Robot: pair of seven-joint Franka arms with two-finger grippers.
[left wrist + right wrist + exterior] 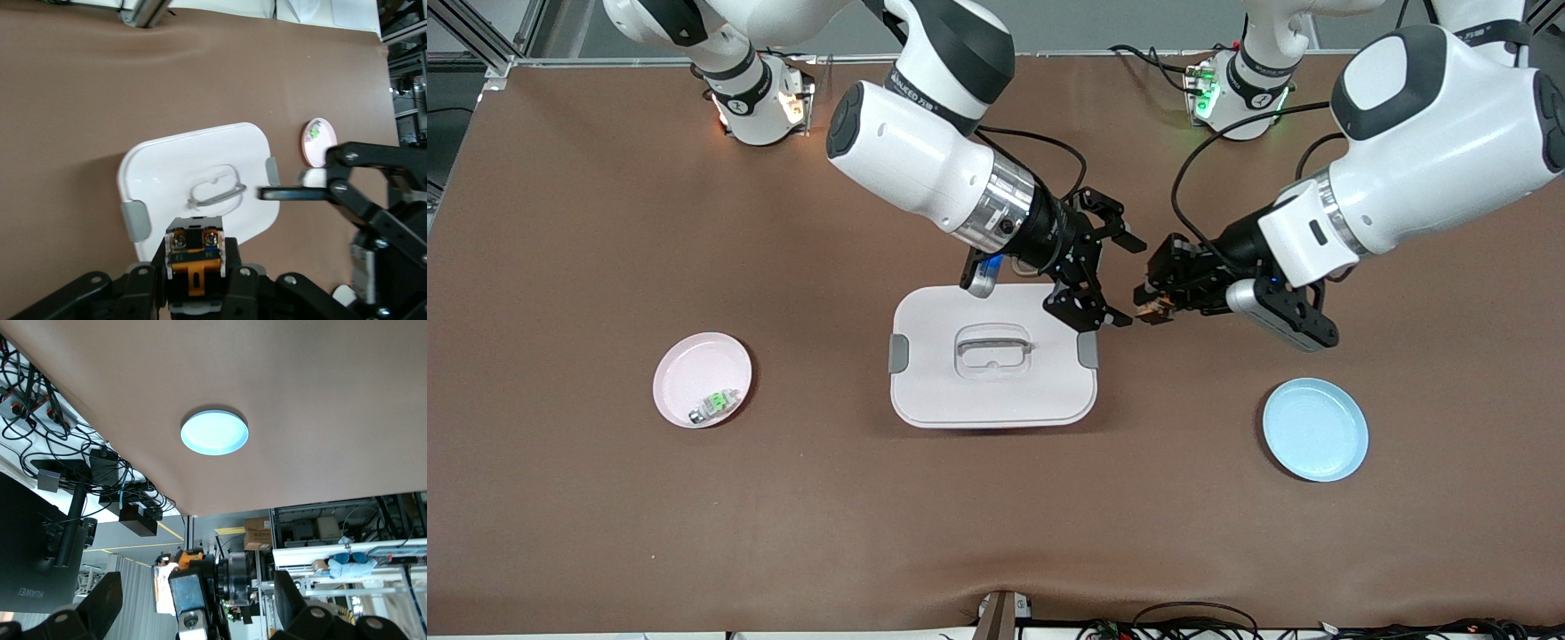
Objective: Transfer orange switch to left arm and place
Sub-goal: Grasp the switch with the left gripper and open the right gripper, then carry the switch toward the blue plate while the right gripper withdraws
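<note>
Both arms are up over the middle of the table (pixel 560 533) on my feed, wrists tipped toward each other.

The box (pixel 992 368) sits under them, lid on, latches at both ends. My right gripper (pixel 1110 277) hangs over the box's corner at the left arm's end, fingers spread wide apart with nothing in them. Just beside it, the left gripper (pixel 1152 307) hovers above bare table next to that same end of the box, clamped tight on the switch (pixel 1158 308).

The left wrist cam shows it well: the switch (pixel 195 262) sits between the fingers, orange face and two screw terminals up, box (pixel 200 187) below, and one finger (pixel 293 193) of the right gripper sticking in from the side.

The blue plate (pixel 1315 429) is near the left gripper, closer to the front camera. The pink plate (pixel 694 369) is well off at the right arm's end, with a little green switch (pixel 716 405) in it.
</note>
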